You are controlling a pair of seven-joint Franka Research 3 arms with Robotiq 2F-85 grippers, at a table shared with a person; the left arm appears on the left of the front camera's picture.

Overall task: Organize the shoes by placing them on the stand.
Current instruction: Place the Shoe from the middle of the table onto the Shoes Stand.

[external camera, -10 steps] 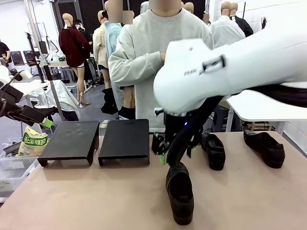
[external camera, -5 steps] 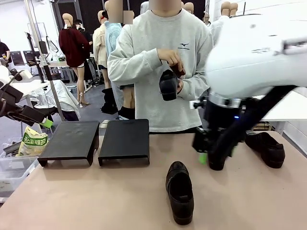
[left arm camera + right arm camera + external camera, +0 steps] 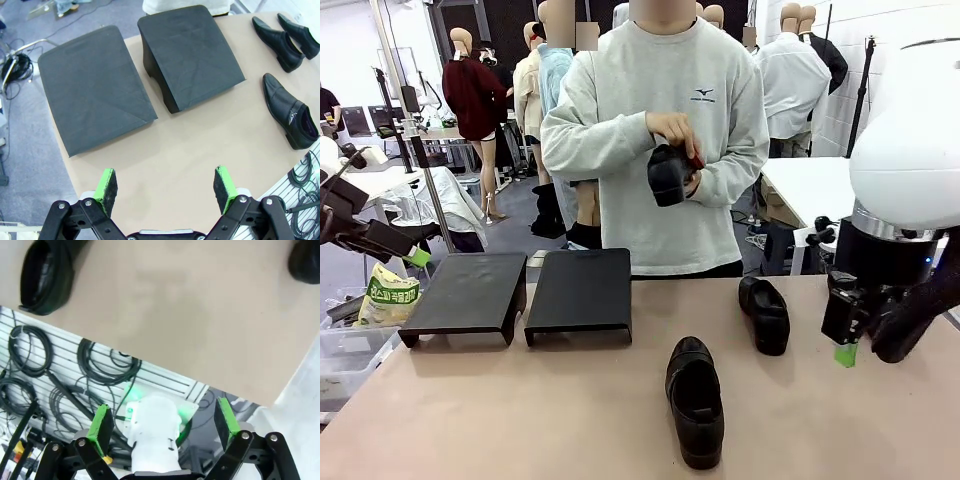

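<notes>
Stands: matte black, flat tops, bent-down sides — inner stand (image 3: pixel 582 288), outer stand (image 3: pixel 470 290) just beside it.
Shoes: glossy black, rounded toes — near shoe (image 3: pixel 695 400) in front of inner stand, second shoe (image 3: pixel 765 313) off its side, third shoe (image 3: pixel 668 172) in the person's hand (image 3: pixel 672 130), above and behind it.
Left gripper (image 3: pixel 167 185): jaws spread, over the table edge on the robot's side of outer stand, shoes well apart.
Right gripper (image 3: pixel 865 345): jaws spread, beyond second shoe from inner stand, not touching it.
Room: smooth tan table (image 3: pixel 520 420) open between inner stand and near shoe.

Shoes (image 3: pixel 291 116): black, leather-like, smooth with a soft gloss. Stands (image 3: pixel 95 87): black, matt, faintly grainy; tabletop (image 3: pixel 190 150) beige, smooth, matt. Person's sweatshirt (image 3: pixel 660 90): grey, soft cloth.
</notes>
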